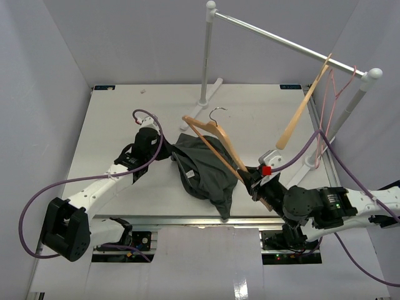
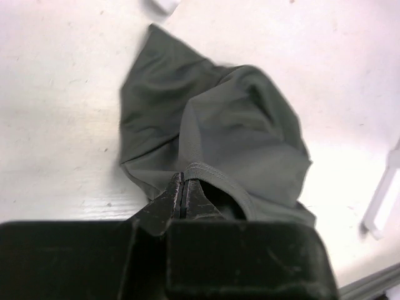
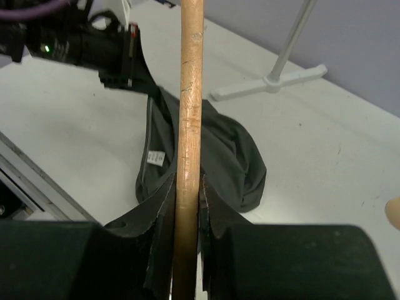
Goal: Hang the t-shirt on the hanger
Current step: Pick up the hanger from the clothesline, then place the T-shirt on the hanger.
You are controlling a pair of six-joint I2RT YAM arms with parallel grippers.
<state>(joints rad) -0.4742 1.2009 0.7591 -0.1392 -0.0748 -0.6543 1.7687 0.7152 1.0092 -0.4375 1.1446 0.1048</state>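
Note:
The dark grey-green t-shirt (image 1: 203,172) lies bunched on the white table (image 1: 112,125), its white label (image 3: 154,159) showing inside the neck. My left gripper (image 1: 164,153) is shut on the neck's stitched edge, and in the left wrist view its fingertips (image 2: 182,181) pinch that seam with the t-shirt (image 2: 237,125) spread beyond. The wooden hanger (image 1: 231,147) slants over the shirt, metal hook (image 1: 217,112) pointing away. My right gripper (image 1: 255,181) is shut on its near end. In the right wrist view the hanger (image 3: 190,94) runs straight up from the right gripper (image 3: 187,187), above the t-shirt (image 3: 237,150).
A white clothes rail (image 1: 281,40) on two posts stands at the back right, its feet (image 1: 209,94) on the table. A second wooden hanger (image 1: 300,112) and a thin pink hanger (image 1: 329,103) hang from it. Purple cables trail from both arms. Walls close in the sides.

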